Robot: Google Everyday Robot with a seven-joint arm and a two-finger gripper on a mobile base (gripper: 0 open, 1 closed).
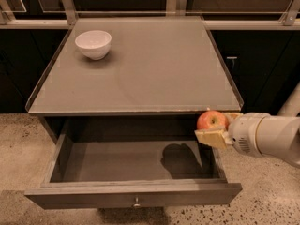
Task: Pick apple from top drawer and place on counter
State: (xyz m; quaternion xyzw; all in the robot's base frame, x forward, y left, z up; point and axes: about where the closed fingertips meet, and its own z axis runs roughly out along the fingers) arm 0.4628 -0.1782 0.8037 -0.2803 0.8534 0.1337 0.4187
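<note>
The top drawer [133,195] is pulled out below the counter [154,69], with a small metal knob at its front centre. Its inside shows only a shadow. My gripper [213,127] reaches in from the right and is shut on the red-orange apple [211,120]. It holds the apple above the drawer's right end, just under the counter's front right edge. The pale fingers [211,137] clasp the apple from below and behind.
A white bowl [93,43] stands at the counter's back left. My white arm [272,135] comes in from the right edge. Dark cabinets and metal rail posts line the back. The floor is speckled stone.
</note>
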